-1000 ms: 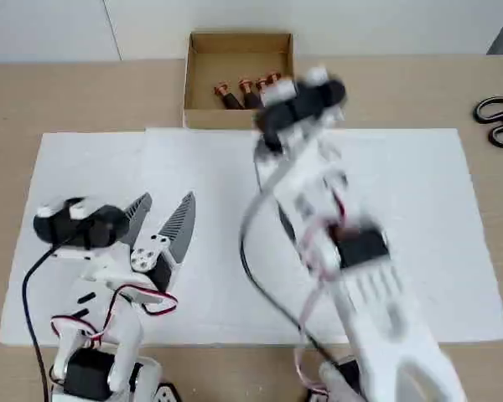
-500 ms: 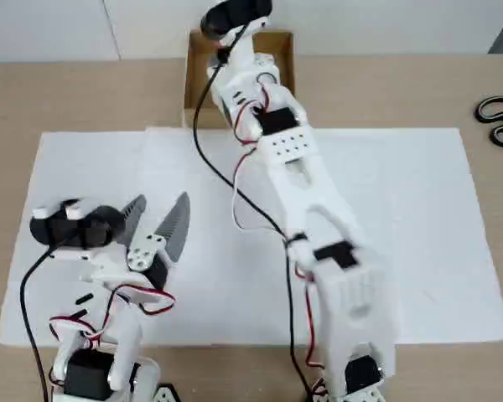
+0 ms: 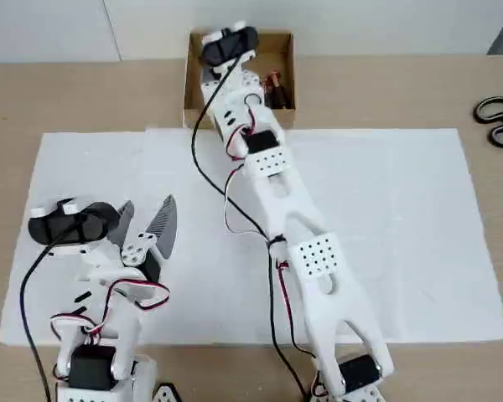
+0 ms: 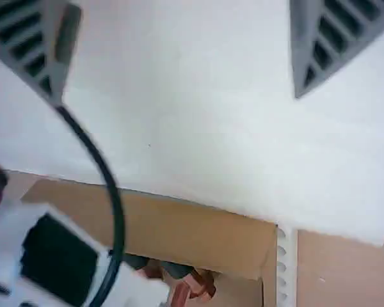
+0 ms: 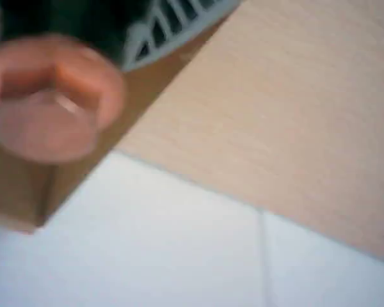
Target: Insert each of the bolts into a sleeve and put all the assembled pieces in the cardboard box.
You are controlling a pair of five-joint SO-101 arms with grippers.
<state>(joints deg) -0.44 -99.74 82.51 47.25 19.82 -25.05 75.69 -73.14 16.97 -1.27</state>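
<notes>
Above the brown cardboard box (image 3: 196,110), the ribbed grey right gripper (image 5: 109,51) clamps a smooth, coppery hex-headed bolt (image 5: 48,109), while the left gripper (image 3: 147,207) gapes over white paper (image 3: 402,209).

A wooden table (image 3: 67,92) bears a white sheet (image 3: 402,209), cardboard box (image 3: 197,117) and scissors (image 3: 499,117).

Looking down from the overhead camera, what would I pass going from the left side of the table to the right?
Left claw, open over the white sheet → cardboard box → scissors. The right arm stretches across the box, so I left it out.
</notes>
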